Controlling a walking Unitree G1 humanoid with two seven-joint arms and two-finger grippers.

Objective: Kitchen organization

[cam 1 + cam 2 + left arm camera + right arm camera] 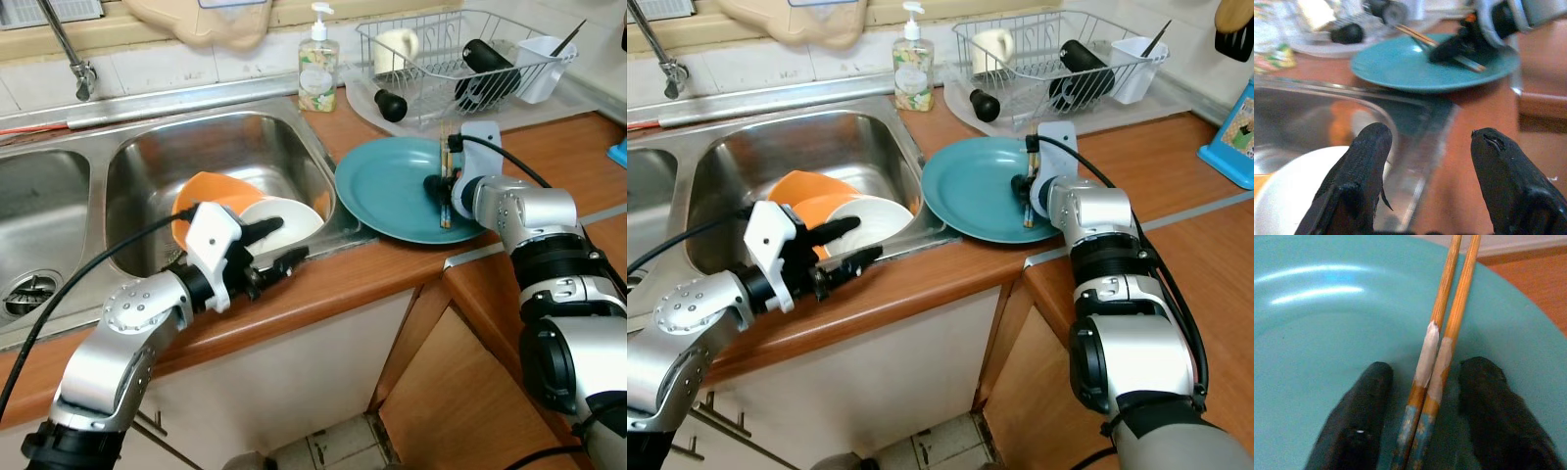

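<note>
A warm orange-brown wooden tabletop point(549, 157) runs along a wall of pale tiles point(147, 67), with a stainless double sink point(59, 211) sunk into it and a metal tap point(71, 51) rising behind. Below the front edge stand cream cabinet doors point(294, 377) and, at the corner, a wooden door point(460, 392). The floor point(333, 452) underneath is laid in light tiles.

The left gripper point(277, 245) reaches forward over the tabletop's front edge, fingers point(1359, 176) spread apart. The right gripper point(1425, 406) points down with its arm bent at the elbow, fingers point(1356, 421) parted.
</note>
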